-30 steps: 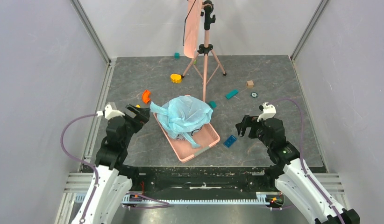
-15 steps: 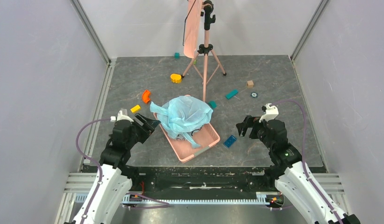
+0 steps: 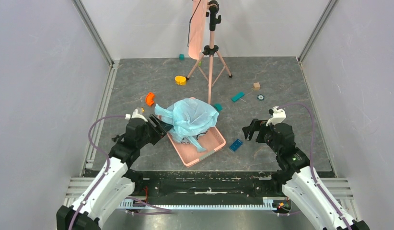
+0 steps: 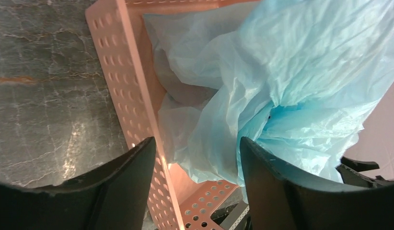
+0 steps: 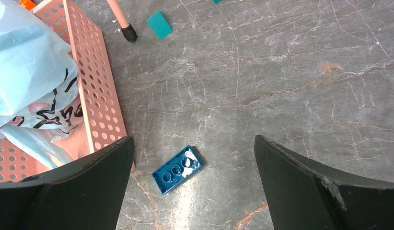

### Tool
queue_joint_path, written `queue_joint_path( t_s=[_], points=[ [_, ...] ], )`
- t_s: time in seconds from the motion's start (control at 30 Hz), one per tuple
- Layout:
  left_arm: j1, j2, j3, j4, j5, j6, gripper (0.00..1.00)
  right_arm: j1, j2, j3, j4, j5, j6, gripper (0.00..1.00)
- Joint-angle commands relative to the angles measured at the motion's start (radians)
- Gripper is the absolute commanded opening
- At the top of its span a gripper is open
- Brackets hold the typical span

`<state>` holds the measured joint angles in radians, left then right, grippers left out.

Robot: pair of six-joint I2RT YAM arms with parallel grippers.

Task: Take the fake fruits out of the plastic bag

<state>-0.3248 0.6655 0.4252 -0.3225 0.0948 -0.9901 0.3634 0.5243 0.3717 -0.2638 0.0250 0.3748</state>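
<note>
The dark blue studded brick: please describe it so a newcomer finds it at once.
Start at the pink perforated basket holding the light-blue bag. Just off its right corner lies the dark blue brick. Round tubes in its upturned hollow underside set it apart.

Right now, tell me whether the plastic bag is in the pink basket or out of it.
In: the plastic bag lies crumpled inside the pink basket, bulging above its walls.

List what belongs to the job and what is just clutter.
Job: crinkly light-blue plastic bag; its fruits are hidden from view.
Clutter: pink perforated plastic basket, dark-blue studded brick, orange curved block, yellow block, teal flat block, small wooden cube, pink tripod stand.
</note>
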Motion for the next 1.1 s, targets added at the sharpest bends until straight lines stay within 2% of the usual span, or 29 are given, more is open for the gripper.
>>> queue_joint_path(
  t_s=[0.0, 0.13, 0.37, 0.57, 0.8, 0.93, 1.07],
  points=[
    [-0.075, 0.063, 0.074, 0.085, -0.068, -0.02, 0.69, -0.003, -0.013, -0.013, 0.019, 0.015, 0.009, 0.98],
    [-0.124, 0.103, 0.113, 0.085, -0.118, -0.001, 0.6, -0.003, -0.019, -0.024, 0.016, 0.016, 0.009, 0.98],
    [-0.14, 0.087, 0.175, -0.009, -0.19, 0.053, 0.61, -0.003, -0.021, -0.034, 0.016, 0.022, 0.006, 0.98],
    [-0.143, 0.132, 0.167, 0.031, -0.173, 0.054, 0.54, -0.003, -0.016, -0.032, 0.017, 0.025, 0.006, 0.98],
    [-0.155, 0.157, 0.136, 0.055, -0.18, 0.056, 0.54, -0.002, -0.014, -0.011, 0.006, 0.027, -0.013, 0.98],
    [-0.155, 0.164, 0.116, 0.072, -0.18, 0.057, 0.49, -0.003, -0.007, 0.009, 0.013, -0.005, -0.038, 0.98],
    [-0.155, 0.177, 0.097, 0.094, -0.175, 0.057, 0.5, -0.002, -0.019, 0.03, 0.014, -0.021, -0.056, 0.98]
  ],
)
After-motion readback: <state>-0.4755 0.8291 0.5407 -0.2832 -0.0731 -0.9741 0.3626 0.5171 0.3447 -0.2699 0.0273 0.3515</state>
